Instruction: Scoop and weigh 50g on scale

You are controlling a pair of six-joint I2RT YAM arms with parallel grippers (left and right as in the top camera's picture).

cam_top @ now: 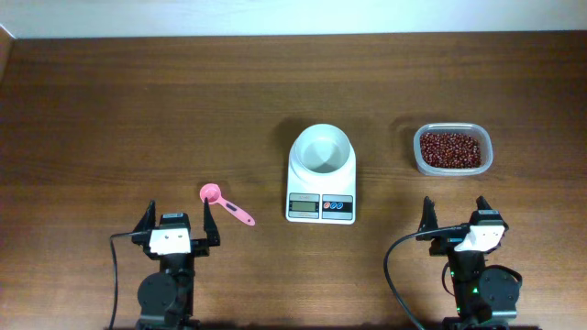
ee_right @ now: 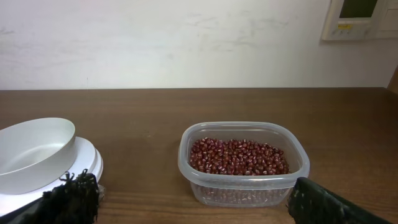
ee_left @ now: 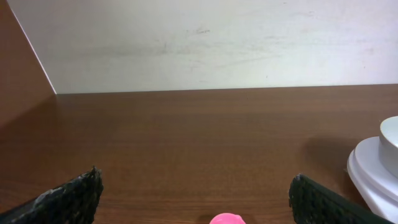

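Observation:
The white scale (cam_top: 320, 194) stands mid-table with an empty white bowl (cam_top: 321, 149) on its platform; both show at the left of the right wrist view as scale (ee_right: 84, 167) and bowl (ee_right: 34, 149). Dark red-brown beans (cam_top: 449, 148) fill a clear plastic tub (cam_top: 486, 158) at the right, seen close as beans (ee_right: 238, 155). A pink scoop (cam_top: 223, 203) lies left of the scale, its bowl end (ee_left: 227, 219) just ahead of my left gripper (cam_top: 177, 220). That gripper is open and empty. My right gripper (cam_top: 454, 212), also open and empty, sits near the front edge, short of the tub.
A pale wall (ee_left: 205, 43) runs behind the table's far edge. A wooden side panel (ee_left: 18, 68) rises at the far left. A wall panel (ee_right: 359, 18) hangs at the upper right in the right wrist view.

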